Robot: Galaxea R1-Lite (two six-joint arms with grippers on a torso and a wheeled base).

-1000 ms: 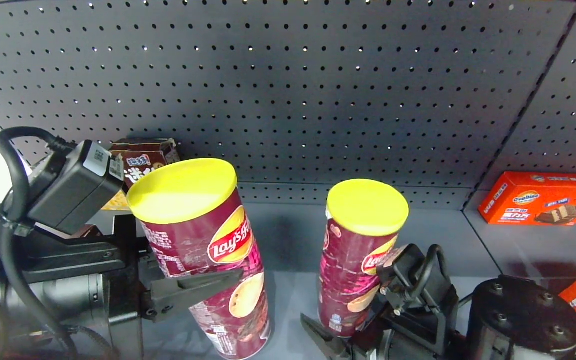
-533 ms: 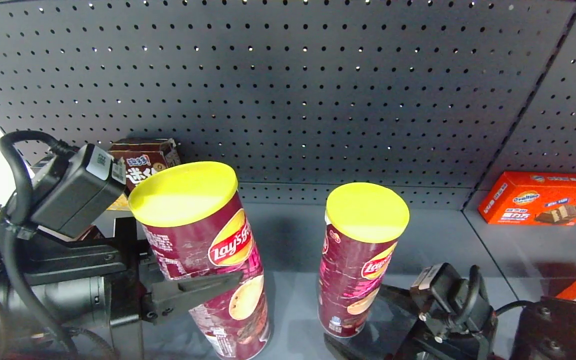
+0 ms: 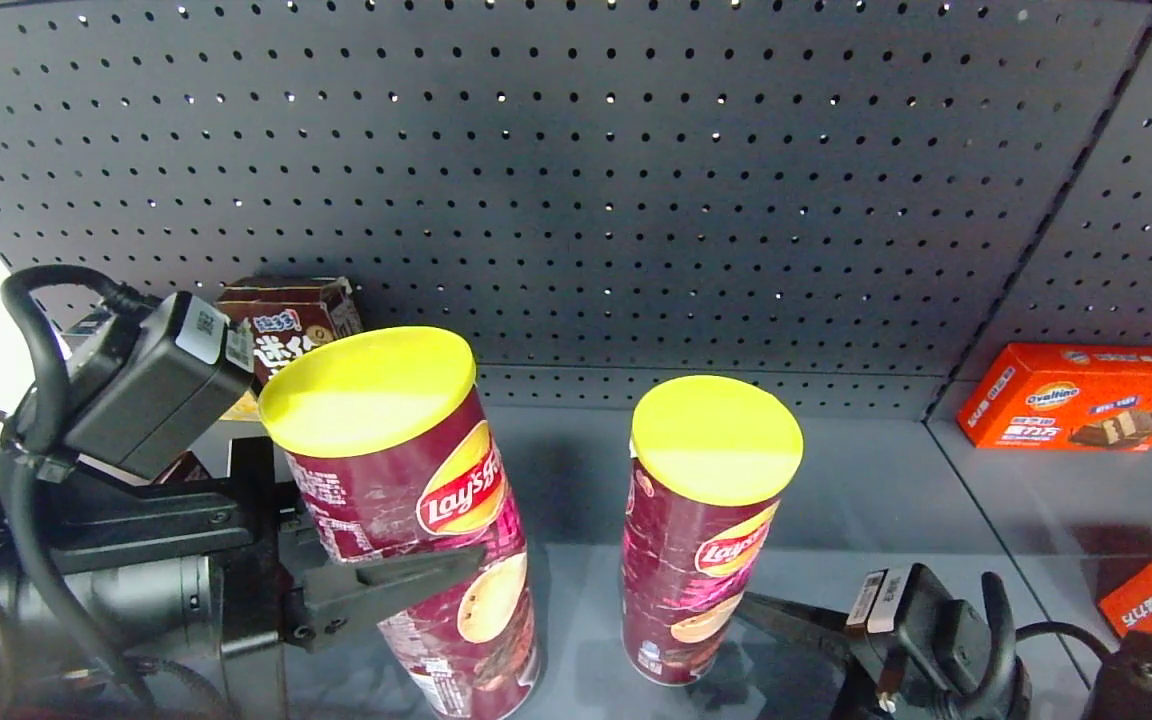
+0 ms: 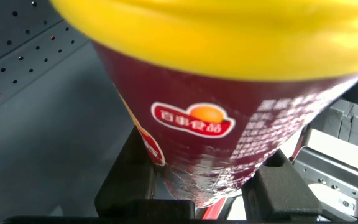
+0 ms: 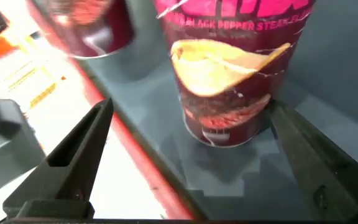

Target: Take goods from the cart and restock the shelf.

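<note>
The left gripper [image 4: 205, 190] is clamped on the left can [image 3: 406, 500] at mid-body, a finger [image 3: 386, 585] on each side of the tube. It holds the can tilted, lid toward the robot's left and base low over the front of the shelf [image 3: 866, 480] (whether the base touches the shelf cannot be told).

The right gripper [image 5: 191, 112] is spread wide and holds nothing. Its fingers [image 5: 73, 168] flank the foot of the right can [image 3: 701, 540], with a broad gap on one side and a narrow one on the other. That can stands on the shelf near the front edge, yellow lid up, beside the left can but apart from it.

These tubes are probably light, with stiff but dentable walls and a glossy skin that may slide under a loose grip. Tall and narrow, they should tip easily. The mid-body looks like the place to hold them, since the snap-on lid would likely come off under load. The tilted can likely needs righting, with its base flat on the shelf, before the fingers part.

Behind the cans rises the pegboard [image 3: 576, 180]. A brown box [image 3: 286, 320] sits at the back on the left, and orange boxes [image 3: 1081, 395] lie in the next bay to the right.
</note>
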